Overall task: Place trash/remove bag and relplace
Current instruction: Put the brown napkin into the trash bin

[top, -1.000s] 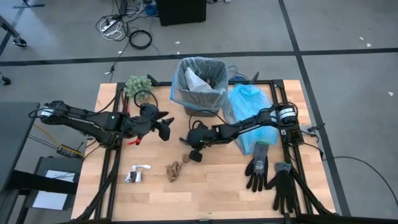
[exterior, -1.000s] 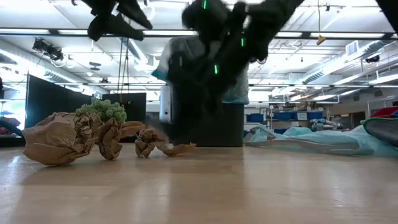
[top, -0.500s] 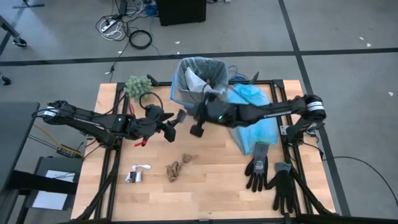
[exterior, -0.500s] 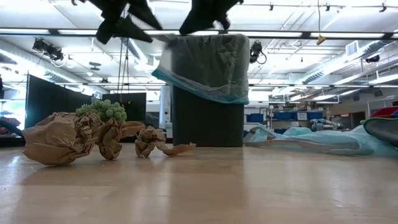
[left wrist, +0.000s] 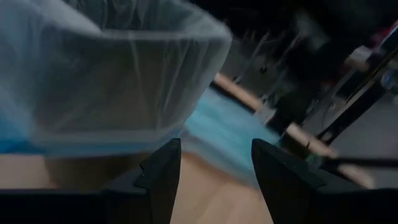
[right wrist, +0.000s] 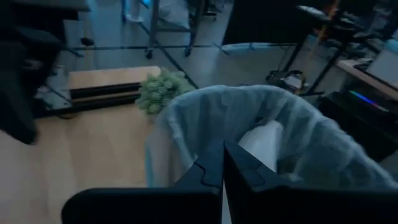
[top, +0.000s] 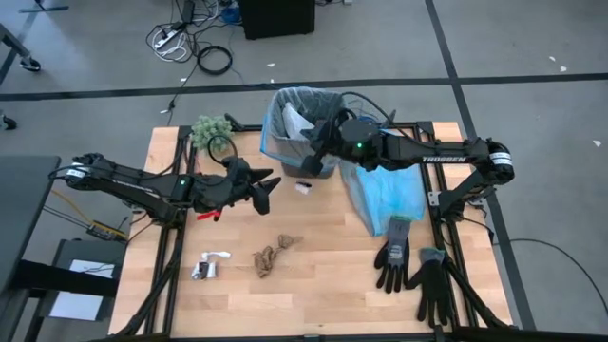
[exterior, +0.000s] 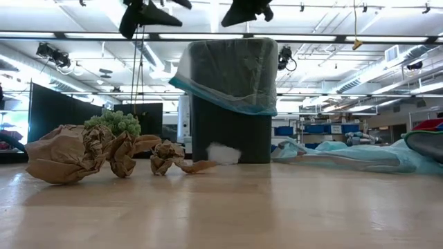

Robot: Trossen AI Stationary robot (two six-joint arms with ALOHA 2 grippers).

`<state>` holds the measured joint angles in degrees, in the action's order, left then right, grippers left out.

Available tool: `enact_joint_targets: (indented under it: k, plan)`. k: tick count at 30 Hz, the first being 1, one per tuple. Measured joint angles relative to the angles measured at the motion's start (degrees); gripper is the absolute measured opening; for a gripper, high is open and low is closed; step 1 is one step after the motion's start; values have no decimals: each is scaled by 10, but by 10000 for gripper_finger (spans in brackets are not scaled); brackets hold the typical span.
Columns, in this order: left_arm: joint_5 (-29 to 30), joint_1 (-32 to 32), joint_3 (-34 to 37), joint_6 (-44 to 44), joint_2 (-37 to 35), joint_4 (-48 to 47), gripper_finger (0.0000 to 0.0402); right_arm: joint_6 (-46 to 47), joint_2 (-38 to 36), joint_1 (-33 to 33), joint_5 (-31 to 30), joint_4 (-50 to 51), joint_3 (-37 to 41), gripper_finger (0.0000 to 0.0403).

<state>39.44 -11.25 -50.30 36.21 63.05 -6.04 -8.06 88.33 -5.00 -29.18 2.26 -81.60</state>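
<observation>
In the high view, the right gripper [top: 313, 157] is above the front edge of the black bin [top: 302, 163], which stands at the far side of the tabletop [top: 323, 285] and is lined with the translucent grey-white bag [top: 282, 103]. Its fingers are pressed together and hold nothing. A small white piece of trash [top: 303, 187] lies on the tabletop just in front of the bin. The left gripper [top: 267, 187] is over the tabletop to the left of this piece, with its fingers apart and empty. Nearer the front edge lie a brown scrap [top: 269, 255] and a shiny silver piece [top: 202, 271]. A light-blue plastic bag [top: 388, 185] lies right of the bin, with black gloves [top: 414, 269] in front of it, and a green fuzzy clump [top: 211, 127] sits left of the bin. In the low view, the white piece [exterior: 222, 153] rests at the foot of the bin [exterior: 232, 135], and crumpled brown paper [exterior: 83, 153] lies at the left. In the left wrist view, the two fingers [left wrist: 163, 171] stand apart in front of the bag [left wrist: 106, 74]. In the right wrist view, the closed fingers [right wrist: 214, 168] point at the bag's rim [right wrist: 186, 106], and white paper [right wrist: 264, 144] lies inside the bag.
</observation>
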Motion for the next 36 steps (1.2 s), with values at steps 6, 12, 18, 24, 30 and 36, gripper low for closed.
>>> enact_joint_targets:
  k: [6, 12, 18, 24, 30, 36]
  plan:
    - [-70, -1, 0, 46, 16, -107, 207, 70, 7, 16, 117, 62, 0, 0]
    - [-198, -13, 0, 82, 69, -132, 207, 68, 29, 32, 320, 135, 1, 0]
    - [-277, -28, 0, -7, 170, -139, 207, 88, 51, 49, 324, 168, 1, 0]
    - [-312, -26, 0, 3, 247, -98, 207, 95, 54, 62, 313, 166, 1, 0]
    - [-332, -26, 0, 26, 293, -87, 207, 96, 54, 61, 311, 167, 1, 1]
    - [-332, -26, 0, 53, 347, -84, 207, 95, 54, 61, 311, 165, 1, 1]
